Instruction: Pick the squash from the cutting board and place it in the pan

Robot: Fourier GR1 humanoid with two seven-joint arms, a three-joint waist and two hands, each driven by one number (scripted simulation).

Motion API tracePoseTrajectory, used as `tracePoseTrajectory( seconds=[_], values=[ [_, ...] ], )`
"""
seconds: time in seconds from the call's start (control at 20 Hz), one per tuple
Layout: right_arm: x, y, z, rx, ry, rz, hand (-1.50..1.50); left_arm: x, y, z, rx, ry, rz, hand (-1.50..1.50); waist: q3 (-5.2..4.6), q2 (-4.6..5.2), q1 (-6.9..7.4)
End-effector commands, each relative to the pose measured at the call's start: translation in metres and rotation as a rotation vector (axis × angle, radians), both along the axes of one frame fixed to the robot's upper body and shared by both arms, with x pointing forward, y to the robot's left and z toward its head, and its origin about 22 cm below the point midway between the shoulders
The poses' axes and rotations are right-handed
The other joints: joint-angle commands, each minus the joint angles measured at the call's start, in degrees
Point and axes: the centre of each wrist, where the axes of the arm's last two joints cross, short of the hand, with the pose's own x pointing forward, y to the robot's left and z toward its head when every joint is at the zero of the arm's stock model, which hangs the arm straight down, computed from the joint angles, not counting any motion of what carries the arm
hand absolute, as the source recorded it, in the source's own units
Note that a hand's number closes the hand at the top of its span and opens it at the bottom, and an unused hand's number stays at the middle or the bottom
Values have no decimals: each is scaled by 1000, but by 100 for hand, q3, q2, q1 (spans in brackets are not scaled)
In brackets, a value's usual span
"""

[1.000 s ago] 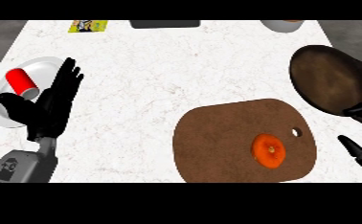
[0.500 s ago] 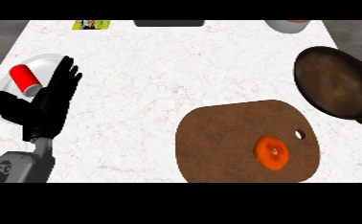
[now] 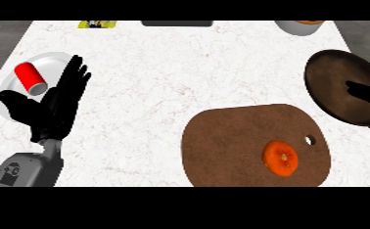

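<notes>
Black left robot hand (image 3: 57, 106) upright, splayed

I can read no word or number anywhere here. A small yellow packet (image 3: 98, 24) at the far edge of the surface (image 3: 180, 66) carries dark print, too small for me to make out. On the grey forearm (image 3: 33, 169) below my left hand (image 3: 59, 103), near the view's lower left corner, sits a dark emblem (image 3: 10, 174). Its shape is unclear and I can tell no letters in it.
</notes>
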Motion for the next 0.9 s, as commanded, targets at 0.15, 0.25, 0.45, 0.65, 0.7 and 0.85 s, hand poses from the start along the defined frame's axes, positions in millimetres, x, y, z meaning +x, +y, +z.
tracePoseTrajectory(
  seconds=[0.15,0.25,0.45,0.65,0.7,0.85],
  values=[
    [8,31,-12,-306,268,63,-150,8,2,15,1,-5,13,0,0,18,26],
    [9,44,-7,-376,314,72,-150,7,-6,7,6,1,-8,0,-3,17,9],
    [7,55,-20,-419,344,105,-150,1,17,7,16,11,11,0,6,-6,-53],
    [-12,84,-17,-497,305,121,-150,-5,1,0,-7,1,32,0,5,-16,-85],
    [-6,71,1,-534,292,108,-150,-5,-3,13,-19,11,24,0,6,-19,-84],
    [-18,102,-16,-612,227,80,-150,1,9,-5,-3,8,6,0,3,-4,-77]
  ],
)
